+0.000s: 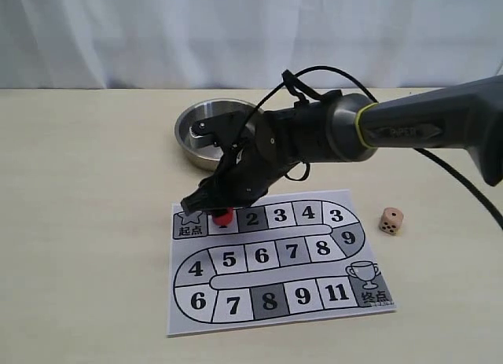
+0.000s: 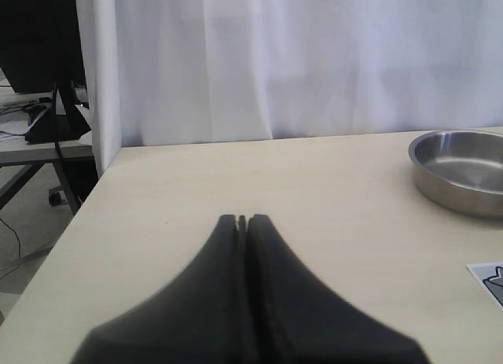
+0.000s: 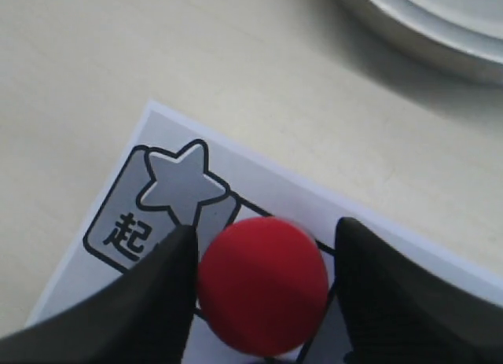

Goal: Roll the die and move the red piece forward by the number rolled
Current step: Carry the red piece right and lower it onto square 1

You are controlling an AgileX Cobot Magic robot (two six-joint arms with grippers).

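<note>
Tan tabletop (image 1: 86, 222) with steel bowl (image 1: 187, 148), right gripper (image 3: 266, 232) part-open astride red piece (image 3: 262, 289), left gripper (image 2: 242, 220) closed, empty.

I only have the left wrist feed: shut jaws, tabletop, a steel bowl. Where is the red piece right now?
Observer: The red piece stands on the board, on the first square next to the star start square.
Operator: Does the right arm have it?
Observer: The right gripper has its jaws on either side of it. I cannot tell whether they are pinching it.
Operator: And the die?
Observer: The die lies on the table, off the board, to its right in the exterior view. Its top face is too small to read.
</note>
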